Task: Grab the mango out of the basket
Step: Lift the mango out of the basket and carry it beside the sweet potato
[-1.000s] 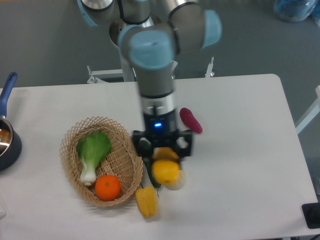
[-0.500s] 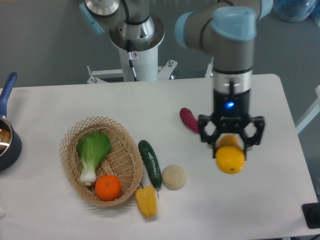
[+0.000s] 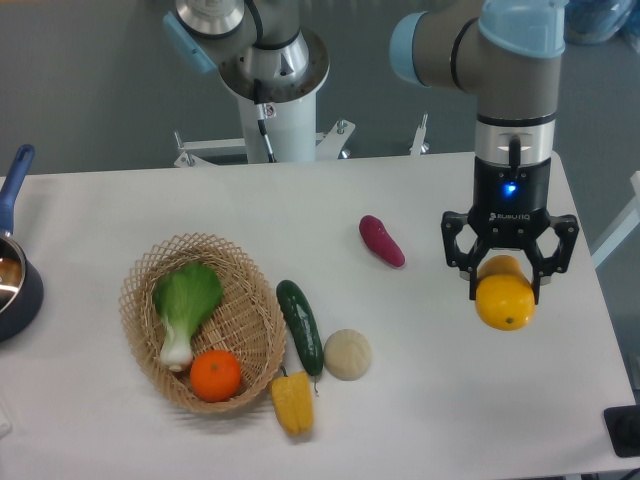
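Observation:
My gripper (image 3: 506, 283) is shut on the mango (image 3: 505, 302), a glossy yellow-orange oval fruit, and holds it over the right part of the table, well away from the basket. The woven tan wicker basket (image 3: 150, 270) sits at the left of the table. It holds a green-and-white bok choy (image 3: 186, 301) and a round orange (image 3: 216, 375).
A dark green cucumber (image 3: 299, 325), a pale round melon (image 3: 347, 354) and a yellow bell pepper (image 3: 291, 402) lie just right of the basket. A purple-red sweet potato (image 3: 382, 241) lies mid-table. A blue-handled pot (image 3: 12, 270) sits at the left edge.
My gripper has carried the mango from beside the basket across to the right side of the table. The other items have not moved.

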Tool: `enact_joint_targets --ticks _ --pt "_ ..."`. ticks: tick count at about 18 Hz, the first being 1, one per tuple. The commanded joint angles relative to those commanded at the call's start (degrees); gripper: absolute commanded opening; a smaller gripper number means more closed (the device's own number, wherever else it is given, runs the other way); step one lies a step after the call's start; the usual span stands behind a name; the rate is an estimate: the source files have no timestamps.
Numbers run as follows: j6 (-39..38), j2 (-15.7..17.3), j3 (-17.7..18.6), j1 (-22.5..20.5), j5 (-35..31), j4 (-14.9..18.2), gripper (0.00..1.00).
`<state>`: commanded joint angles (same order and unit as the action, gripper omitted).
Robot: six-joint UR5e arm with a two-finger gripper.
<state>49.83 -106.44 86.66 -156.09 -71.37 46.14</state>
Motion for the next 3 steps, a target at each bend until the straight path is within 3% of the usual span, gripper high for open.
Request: enact_joint_targets --ticks 3 --pt "0.0 0.0 0.2 0.0 0.0 0.0 0.40"
